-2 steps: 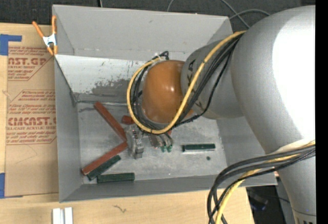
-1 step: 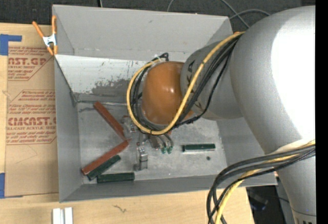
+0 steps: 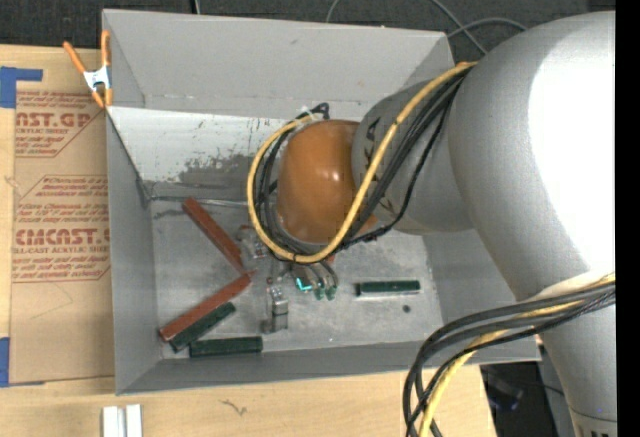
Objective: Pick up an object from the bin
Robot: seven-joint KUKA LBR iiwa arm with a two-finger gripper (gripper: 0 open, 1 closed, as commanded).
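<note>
My gripper (image 3: 276,303) reaches down under the arm's orange dome to the bin floor, near the middle of the front half. Just left of it a reddish-brown flat stick (image 3: 206,309) lies slanted, one end close to the gripper. A second reddish-brown stick (image 3: 213,231) lies slanted behind it, its lower end hidden near the gripper. A dark green bar (image 3: 388,288) rests on the floor to the gripper's right, apart from it. I see nothing held in the gripper.
Another dark green bar (image 3: 225,347) lies along the front wall, and a shorter dark green piece (image 3: 204,326) sits beside the front stick. The arm and its cables cover the bin's right and back.
</note>
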